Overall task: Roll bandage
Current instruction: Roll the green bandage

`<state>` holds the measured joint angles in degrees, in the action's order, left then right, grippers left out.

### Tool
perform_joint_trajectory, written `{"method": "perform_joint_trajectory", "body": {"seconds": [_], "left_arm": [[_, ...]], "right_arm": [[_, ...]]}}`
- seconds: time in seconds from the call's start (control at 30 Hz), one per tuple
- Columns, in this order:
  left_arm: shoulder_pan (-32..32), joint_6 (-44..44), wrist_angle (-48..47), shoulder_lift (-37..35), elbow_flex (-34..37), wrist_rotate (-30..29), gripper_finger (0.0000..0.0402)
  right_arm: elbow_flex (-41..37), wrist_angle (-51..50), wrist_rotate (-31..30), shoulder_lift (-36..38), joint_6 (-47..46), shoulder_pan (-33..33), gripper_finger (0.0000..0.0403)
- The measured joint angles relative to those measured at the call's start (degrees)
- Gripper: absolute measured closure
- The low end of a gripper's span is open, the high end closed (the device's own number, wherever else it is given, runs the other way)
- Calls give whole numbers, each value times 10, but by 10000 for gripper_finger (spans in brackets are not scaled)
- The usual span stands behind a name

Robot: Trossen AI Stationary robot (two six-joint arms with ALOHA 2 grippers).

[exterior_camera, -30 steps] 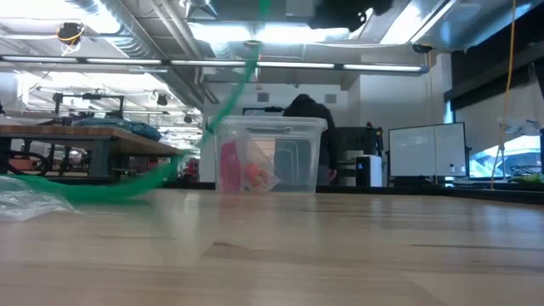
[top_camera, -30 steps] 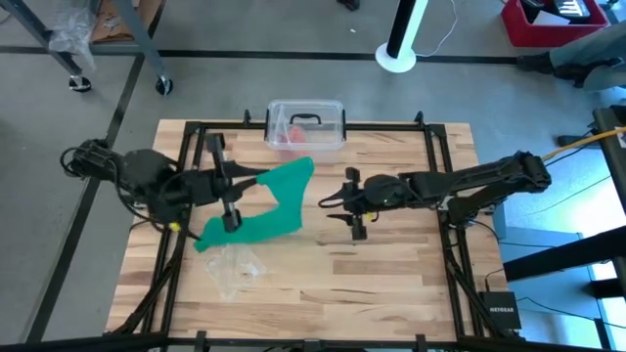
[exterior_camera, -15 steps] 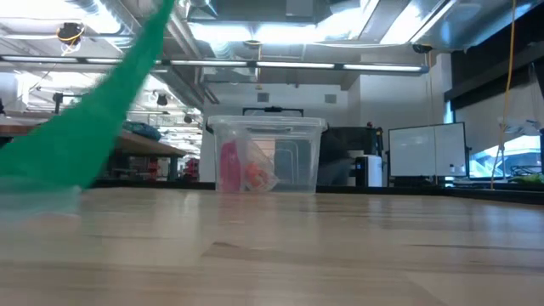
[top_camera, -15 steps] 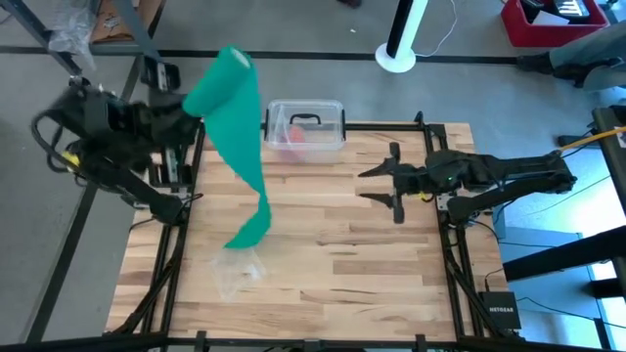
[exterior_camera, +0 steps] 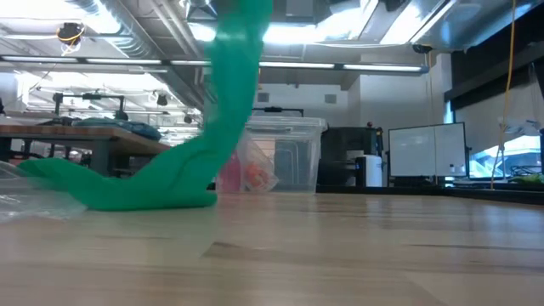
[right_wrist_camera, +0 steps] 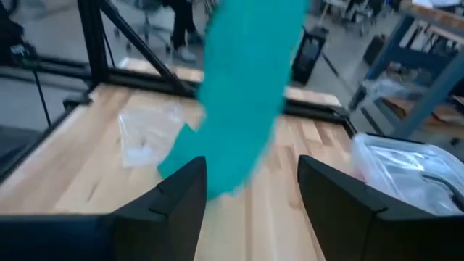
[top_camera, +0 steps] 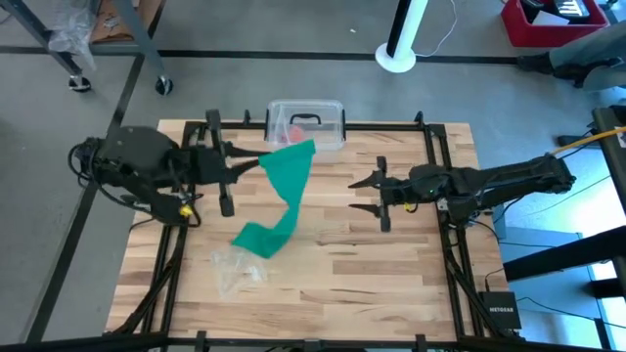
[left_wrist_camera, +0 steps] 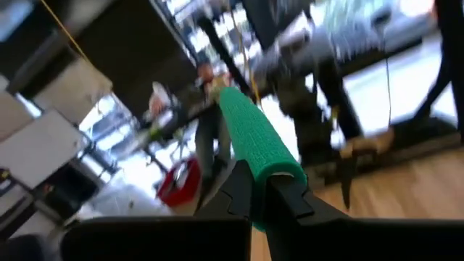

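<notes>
Two grippers were over the wooden table (top_camera: 372, 264). Of these, the left gripper (top_camera: 256, 156) had its fingers (left_wrist_camera: 243, 190) pinched tight on one end of the bandage (top_camera: 284, 196), holding that end up off the table just in front of the clear plastic box (top_camera: 305, 121). In the left wrist view the green cloth ran out from between the closed fingers as a narrow ridge, pointing toward the room beyond the table. From the held end the bandage hung down in a twisting band, and its lower end lay in a loose fold on the wood, touching or just beside the thin clear wrapper (top_camera: 235, 269); the low view showed the strip dropping from above and spreading flat along the tabletop in front of the box. The left arm reached in from the table's left edge.

On the other side, the right gripper (top_camera: 370, 196) stood with its jaws spread wide and nothing between them, aimed at the hanging bandage but apart from it. In the right wrist view the green strip filled the gap between the two dark fingers (right_wrist_camera: 181, 206) farther off, with the wrapper on the wood behind it and the box off to one side. The right arm stretched in from the table's right edge.
</notes>
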<state>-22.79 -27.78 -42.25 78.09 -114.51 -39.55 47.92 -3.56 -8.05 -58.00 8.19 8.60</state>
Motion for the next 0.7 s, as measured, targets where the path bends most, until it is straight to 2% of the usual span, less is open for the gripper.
{"method": "perform_joint_trajectory", "body": {"seconds": [0.2, 0.33, 0.4, 0.5, 0.63, 0.7], "left_arm": [[-13, 34, -4, -43, 127, -20, 399], [-34, 23, 48, -80, 250, -61, 400], [-45, 14, 105, -97, 321, -82, 400], [-57, -25, 221, -118, 423, -83, 400], [-66, -96, 387, -158, 530, -26, 400], [-66, -116, 433, -173, 565, 6, 400]], "right_arm": [[-101, 202, 1, -23, 0, 0, 185], [-117, 236, 1, -59, -3, 0, 185], [-117, 248, 1, -79, -4, 0, 185], [-116, 290, 2, -113, -18, 0, 185], [-116, 331, 11, -166, -20, 0, 185], [-116, 361, 15, -191, -20, 0, 185]]}}
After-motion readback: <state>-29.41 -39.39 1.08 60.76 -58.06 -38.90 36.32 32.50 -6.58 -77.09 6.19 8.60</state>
